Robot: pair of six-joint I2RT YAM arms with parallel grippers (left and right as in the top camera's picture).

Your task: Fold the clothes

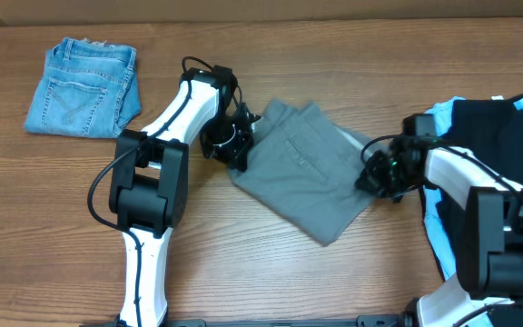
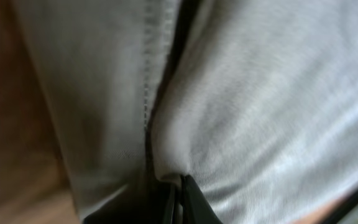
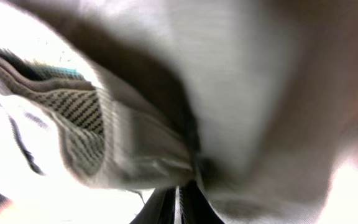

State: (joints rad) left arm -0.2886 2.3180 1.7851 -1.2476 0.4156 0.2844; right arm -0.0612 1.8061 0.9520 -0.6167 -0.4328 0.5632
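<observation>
Grey shorts [image 1: 302,168] lie on the wooden worktop [image 1: 334,54] near its middle, folded into a rough slanted rectangle, with a slit pocket showing on the upper face. The left hand [image 1: 234,145] sits at the shorts' left edge, arm reaching in from the lower left. In the left wrist view, the left hand [image 2: 178,198] is clenched, its two fingers pressed together at the bottom of the frame. A fold of the grey shorts [image 2: 272,106] runs straight into the tips, so cloth is pinched there. A stitched seam [image 2: 146,81] runs down the fabric beside that fold, with brown worktop [image 2: 5,124] at the far left. The right hand [image 1: 379,173] is at the shorts' right edge, about level with the left hand across the cloth. In the right wrist view, the right hand [image 3: 180,202] is also clenched, fingers tight together, and the grey shorts [image 3: 247,93] are bunched against the tips. That view is blurred and overexposed, but a ribbed or meshed inner layer [image 3: 73,109] shows on the left. Small blue denim shorts [image 1: 84,86] lie folded at the far left corner, well apart. A black garment [image 1: 502,132] with light-blue fabric lies at the right edge, behind the right arm.
</observation>
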